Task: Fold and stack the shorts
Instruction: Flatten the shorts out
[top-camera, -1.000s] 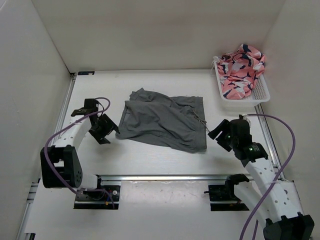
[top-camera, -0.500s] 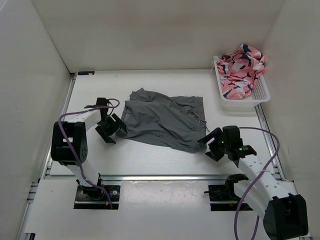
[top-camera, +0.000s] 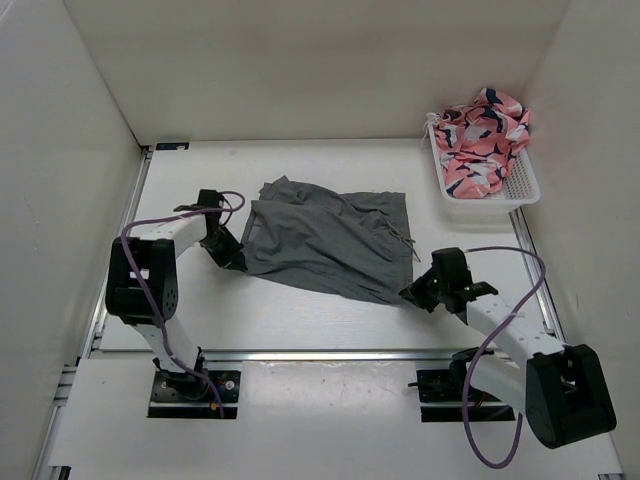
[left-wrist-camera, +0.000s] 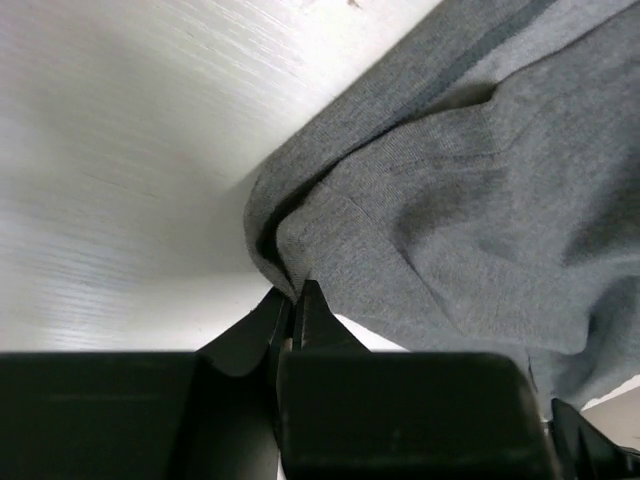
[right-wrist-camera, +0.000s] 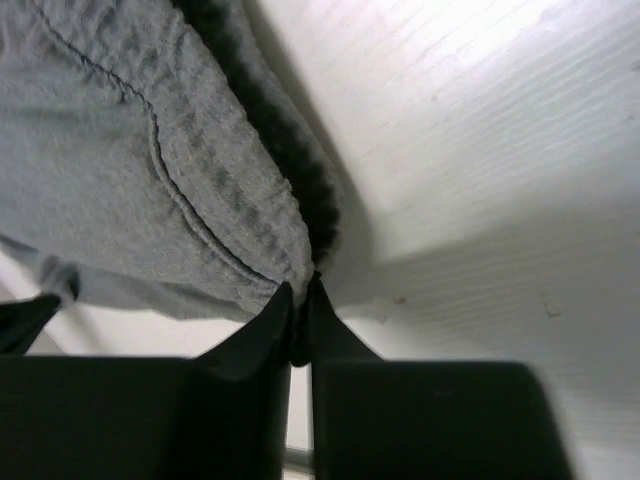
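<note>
The dark grey shorts (top-camera: 325, 240) lie spread flat in the middle of the white table. My left gripper (top-camera: 232, 260) sits at their near left corner, shut on a pinch of the cloth edge. In the left wrist view the grey shorts (left-wrist-camera: 470, 200) rise from between the closed tips of the left gripper (left-wrist-camera: 297, 290). My right gripper (top-camera: 408, 293) is at the near right corner, shut on the hem. The right wrist view shows the shorts (right-wrist-camera: 130, 170) bunched into the closed tips of the right gripper (right-wrist-camera: 302, 287).
A white basket (top-camera: 520, 192) at the back right holds a pink patterned garment (top-camera: 482, 135). White walls enclose the table on three sides. A metal rail (top-camera: 330, 354) runs along the near edge by the arm bases.
Both arms reached inward to the near corners of the shorts. Both grippers were open before and have now shut on the cloth. The shorts themselves have hardly shifted.
</note>
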